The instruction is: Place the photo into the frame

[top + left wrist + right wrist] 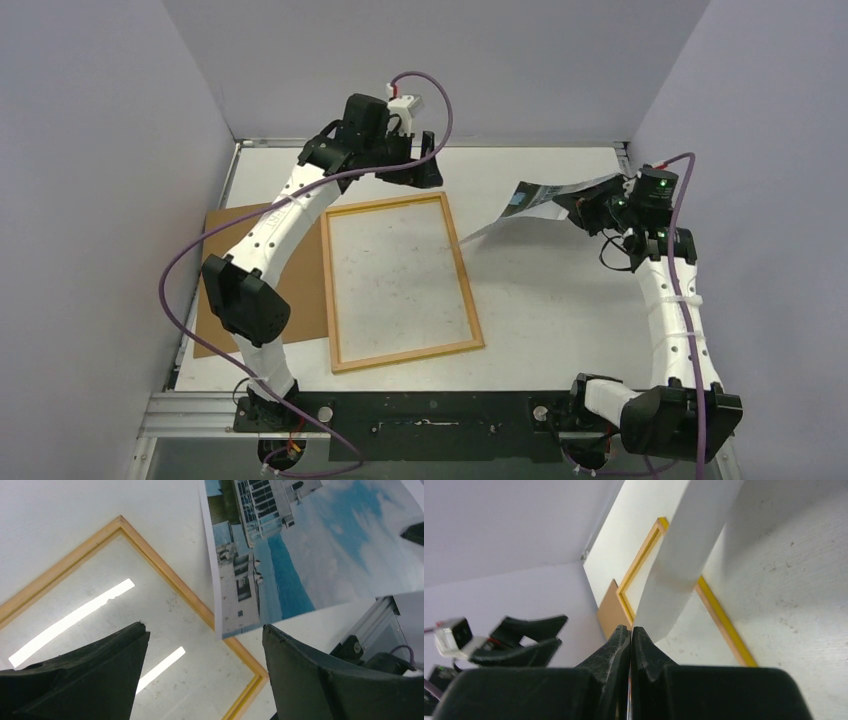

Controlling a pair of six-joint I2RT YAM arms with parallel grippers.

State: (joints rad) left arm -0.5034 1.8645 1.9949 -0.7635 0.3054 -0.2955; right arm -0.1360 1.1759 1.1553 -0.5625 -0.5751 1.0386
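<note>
photo (535, 200): thin, light, limp paper print, sagging leftward from the right hand (630, 630), which is clamped on its edge. frame (463, 270) lies flat beneath the left hand (425, 165), spread apart. hold edges only; likely creases easily.

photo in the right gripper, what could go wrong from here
The paper photo of a white building and blue sky is pinched at one edge only by the shut right gripper and sags; its low corner may catch the thin rectangular light-wood frame and crease. The open left gripper hovers above the frame, not pinning it, so a push could slide it.
</note>
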